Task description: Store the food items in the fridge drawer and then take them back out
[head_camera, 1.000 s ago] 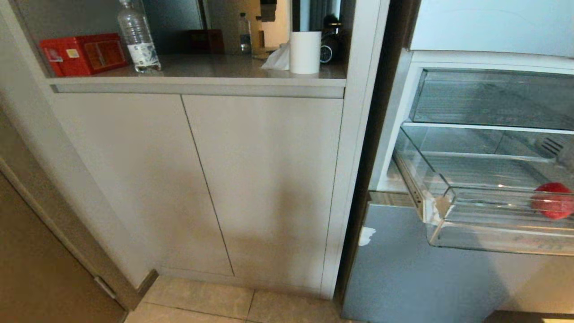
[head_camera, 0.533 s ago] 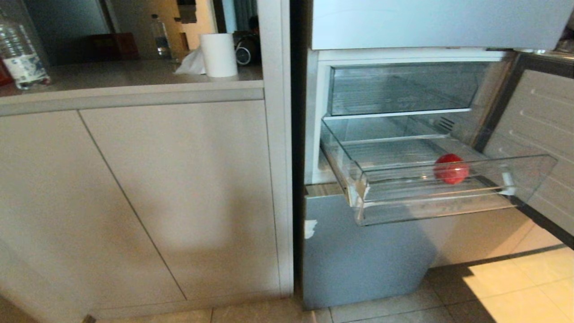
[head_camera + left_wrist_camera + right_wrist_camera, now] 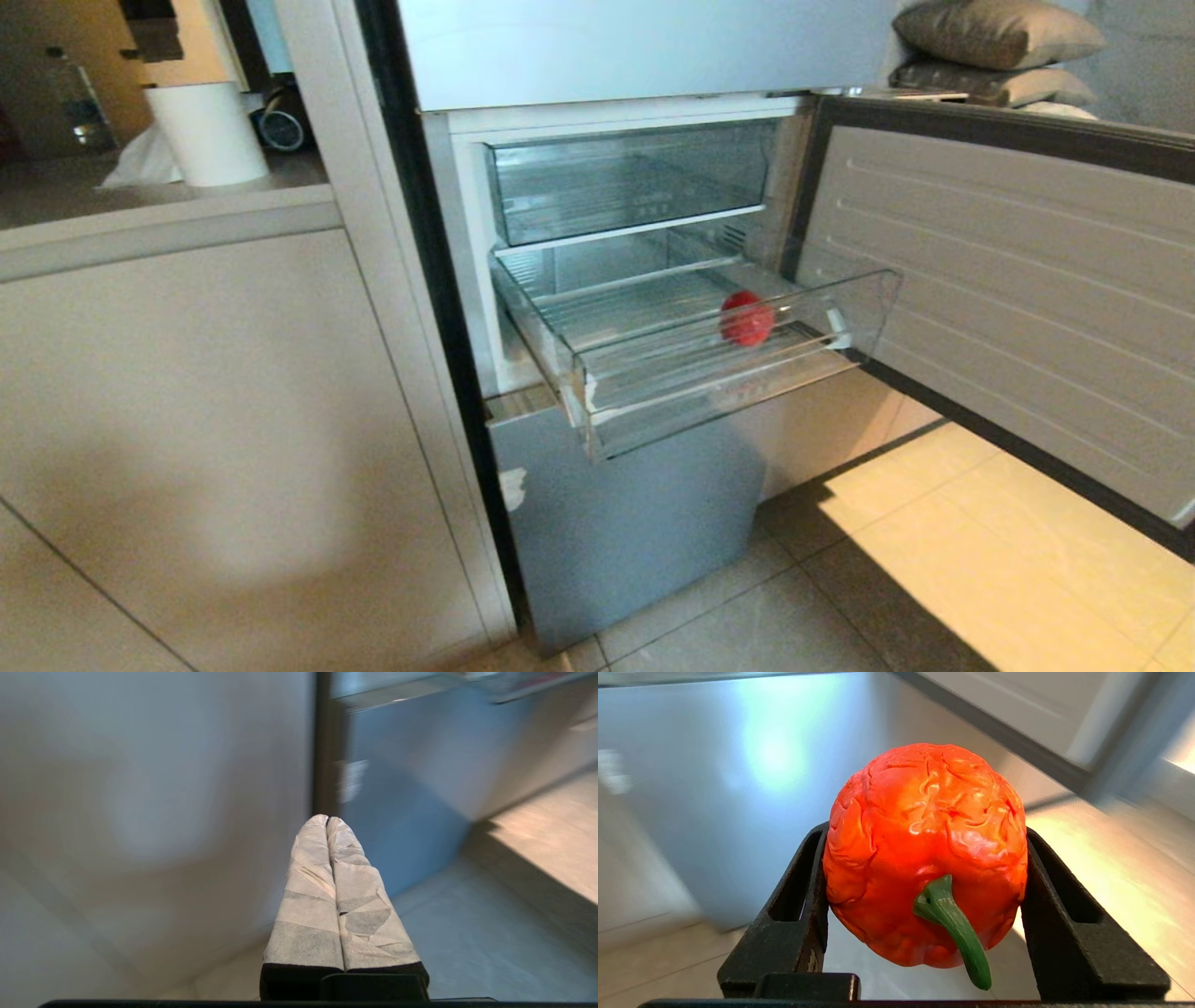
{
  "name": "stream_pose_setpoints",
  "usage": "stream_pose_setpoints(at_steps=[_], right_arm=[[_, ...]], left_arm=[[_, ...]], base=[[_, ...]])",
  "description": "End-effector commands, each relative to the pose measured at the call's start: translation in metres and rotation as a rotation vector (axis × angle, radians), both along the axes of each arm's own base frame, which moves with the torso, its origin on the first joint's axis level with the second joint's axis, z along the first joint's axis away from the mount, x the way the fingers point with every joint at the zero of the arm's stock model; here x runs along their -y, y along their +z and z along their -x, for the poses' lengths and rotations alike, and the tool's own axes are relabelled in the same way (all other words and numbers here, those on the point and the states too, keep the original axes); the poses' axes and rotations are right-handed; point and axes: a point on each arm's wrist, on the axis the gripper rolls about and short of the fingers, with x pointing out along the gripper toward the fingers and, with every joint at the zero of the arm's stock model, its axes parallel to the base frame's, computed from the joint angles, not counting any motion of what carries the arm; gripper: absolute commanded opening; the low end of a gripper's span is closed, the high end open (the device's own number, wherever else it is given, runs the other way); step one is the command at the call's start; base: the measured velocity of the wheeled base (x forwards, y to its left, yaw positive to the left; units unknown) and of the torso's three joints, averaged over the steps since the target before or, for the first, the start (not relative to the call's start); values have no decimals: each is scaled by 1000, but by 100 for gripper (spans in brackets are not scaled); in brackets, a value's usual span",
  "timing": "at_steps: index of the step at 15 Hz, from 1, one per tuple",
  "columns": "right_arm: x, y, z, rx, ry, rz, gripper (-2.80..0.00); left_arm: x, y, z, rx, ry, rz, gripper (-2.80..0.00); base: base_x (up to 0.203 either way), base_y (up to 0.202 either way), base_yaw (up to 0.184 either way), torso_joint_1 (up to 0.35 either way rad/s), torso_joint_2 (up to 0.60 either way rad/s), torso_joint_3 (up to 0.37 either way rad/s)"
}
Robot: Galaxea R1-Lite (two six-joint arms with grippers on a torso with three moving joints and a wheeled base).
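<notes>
A fridge stands with its door [image 3: 1008,308] swung wide and the shallow clear drawer [image 3: 709,373] pulled out over the grey lower panel [image 3: 635,523], above a tiled floor [image 3: 952,560] and beside a run of pale cabinets [image 3: 205,420]. Above it a taller clear drawer [image 3: 625,182] sits pushed in. One red fruit [image 3: 747,318] rests inside the open drawer, toward its right half and close behind the front wall. The second piece, an orange-red pepper [image 3: 924,854] with a green stem, is clamped between the black jaws of the right gripper [image 3: 924,896], which presses on it from both sides; that arm lies outside the head view, so how far the pepper is from the drawer cannot be told from here, though the wrist view shows it down at the level of the grey panel and floor, apparently lower than the drawer's rim. The left gripper [image 3: 327,821] hangs with its taped fingers [image 3: 310,896] pressed together, empty, pointing at the seam between cabinet and fridge. The step in hand appears to be bringing the pepper to the drawer. Done well, it would call for lifting the pepper clear of the front wall, lowering it into the bare stretch left of the red fruit so the two do not knock, and releasing only once it is low, since a round piece will roll on the ribbed floor.
</notes>
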Motion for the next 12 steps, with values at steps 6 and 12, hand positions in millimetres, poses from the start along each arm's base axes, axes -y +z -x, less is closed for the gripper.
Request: stream_pose_setpoints(at_steps=[6, 12], right_arm=[[0, 0, 0, -1, 17, 6, -280], [3, 58, -27, -137, -186, -133, -280]], left_arm=[[0, 0, 0, 0, 1, 0, -280], [0, 0, 0, 0, 1, 0, -280]], base=[[0, 7, -167, 2, 2, 2], [0, 0, -15, 0, 1, 0]])
